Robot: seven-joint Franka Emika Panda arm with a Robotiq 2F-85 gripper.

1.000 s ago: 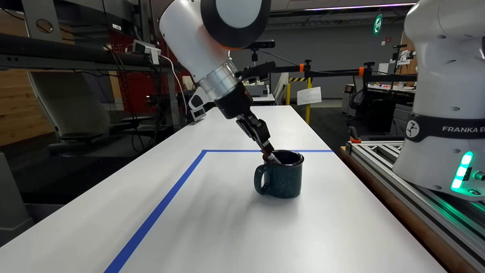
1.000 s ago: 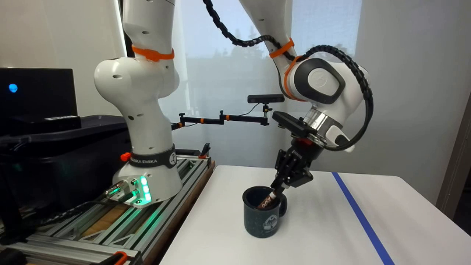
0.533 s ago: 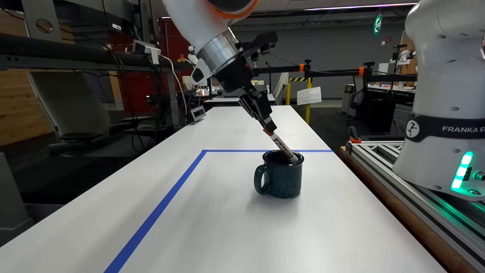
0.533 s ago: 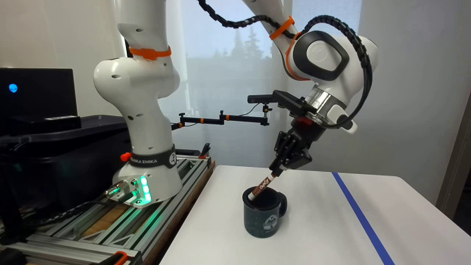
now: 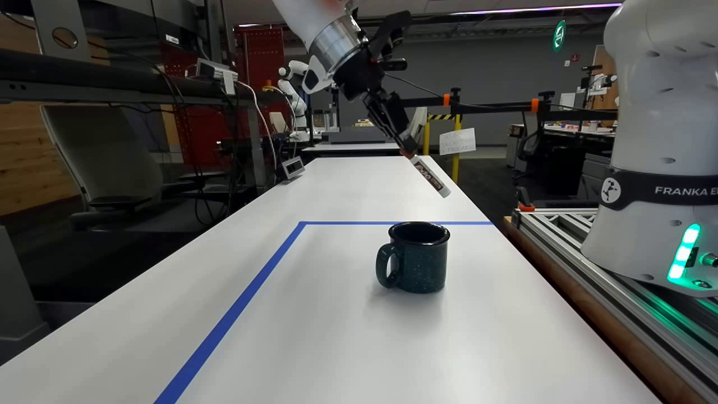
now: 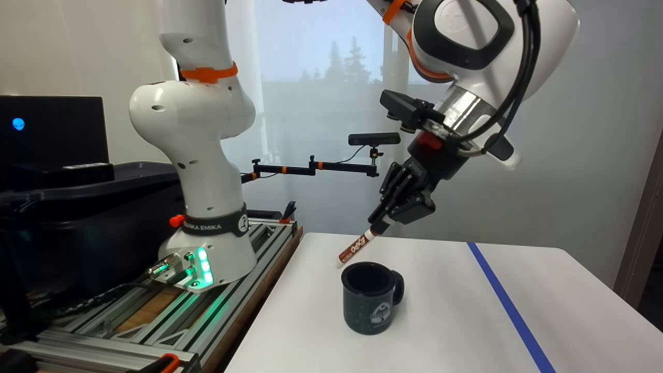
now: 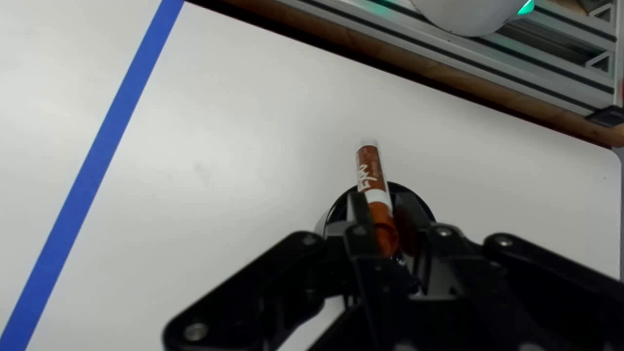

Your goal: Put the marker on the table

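The marker [image 5: 431,176] is reddish-brown with a white band and white end. It shows in both exterior views [image 6: 355,249] and the wrist view [image 7: 371,168]. My gripper [image 5: 408,147] is shut on its cap end, also seen in an exterior view [image 6: 379,226] and the wrist view [image 7: 382,201]. The marker hangs tilted, its white end pointing down, in the air above the mug and apart from it. The dark blue-green mug [image 5: 418,264] stands upright on the white table [image 5: 336,342]; in the wrist view the gripper hides most of the mug [image 7: 402,187].
A blue tape line [image 5: 241,303] runs along the table and across it behind the mug. The metal-railed bench [image 6: 233,305] with the robot's base borders one long edge of the table. A camera on a bar [image 6: 374,139] stands beyond the table.
My gripper has risen with the marker, drawing it up out of the mug until its lower end is clear of the rim. The mug has stayed in place.
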